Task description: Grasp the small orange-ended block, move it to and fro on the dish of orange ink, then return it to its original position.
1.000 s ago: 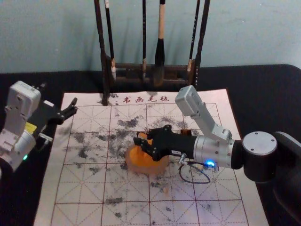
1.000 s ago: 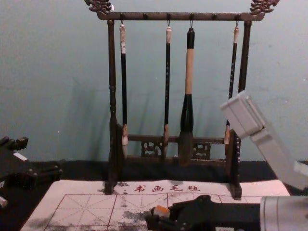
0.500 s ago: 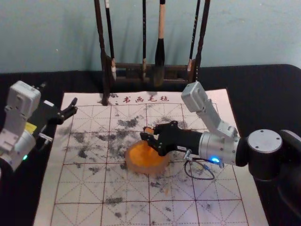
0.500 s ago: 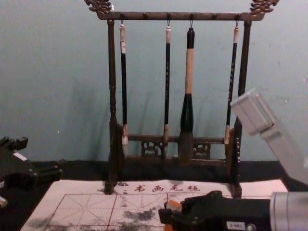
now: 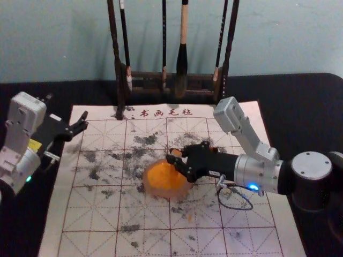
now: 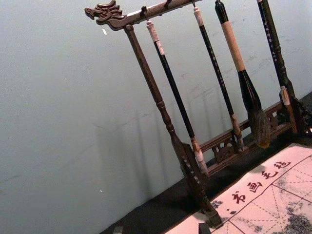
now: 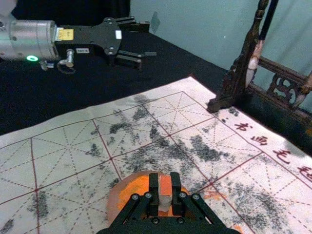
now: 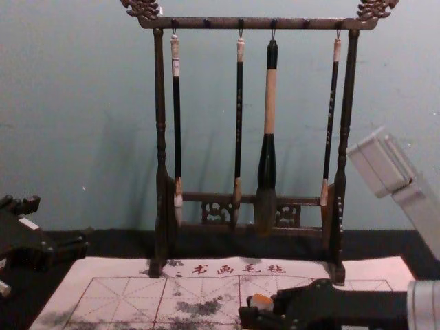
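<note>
My right gripper is at the back right part of the dish of orange ink, shut on the small orange-ended block. In the right wrist view, the block stands pinched between the fingers of the right gripper, and the dish shows behind them. From the chest, the block's orange end faces up; whether its lower end touches the ink is hidden. My left gripper is parked open at the far left, and its fingertips edge into the left wrist view.
A white gridded mat with dark smudges lies under the dish. Behind it, a dark wooden rack holds several hanging brushes, including one large brush. A small brownish-orange thing shows partly behind my right gripper.
My right gripper has moved to the right with the block in it, from over the middle of the dish to its back right part. The left arm has stayed still.
</note>
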You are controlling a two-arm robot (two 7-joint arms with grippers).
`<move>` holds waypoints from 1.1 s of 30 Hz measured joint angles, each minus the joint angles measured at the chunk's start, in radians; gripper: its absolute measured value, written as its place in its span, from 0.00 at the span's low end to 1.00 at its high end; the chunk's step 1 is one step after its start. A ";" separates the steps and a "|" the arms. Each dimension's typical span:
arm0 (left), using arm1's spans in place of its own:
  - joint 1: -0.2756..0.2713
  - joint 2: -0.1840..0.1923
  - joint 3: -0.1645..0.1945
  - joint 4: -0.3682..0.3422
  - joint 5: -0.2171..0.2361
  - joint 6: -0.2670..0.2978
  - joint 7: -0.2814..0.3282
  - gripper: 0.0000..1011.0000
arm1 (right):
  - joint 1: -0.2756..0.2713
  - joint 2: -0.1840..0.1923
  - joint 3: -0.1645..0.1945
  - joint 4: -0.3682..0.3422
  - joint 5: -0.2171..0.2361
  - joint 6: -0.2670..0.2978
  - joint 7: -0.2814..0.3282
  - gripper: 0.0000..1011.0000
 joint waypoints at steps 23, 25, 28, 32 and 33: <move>0.000 0.000 0.000 0.000 0.000 0.000 0.000 0.99 | 0.044 -0.052 -0.038 0.064 0.008 -0.019 0.034 0.11; 0.000 0.000 0.000 0.000 0.000 0.000 0.000 0.99 | 0.051 -0.059 -0.038 0.077 0.007 -0.023 0.033 0.11; 0.000 0.000 0.000 0.000 0.000 0.000 0.000 0.99 | 0.058 -0.064 -0.039 0.089 0.005 -0.026 0.031 0.11; 0.000 0.000 0.000 0.000 0.000 0.000 0.000 0.99 | 0.062 -0.066 -0.034 0.097 0.002 -0.028 0.023 0.11; 0.000 0.000 0.000 0.000 0.000 0.000 0.000 0.99 | 0.062 -0.066 -0.033 0.097 0.002 -0.028 0.021 0.11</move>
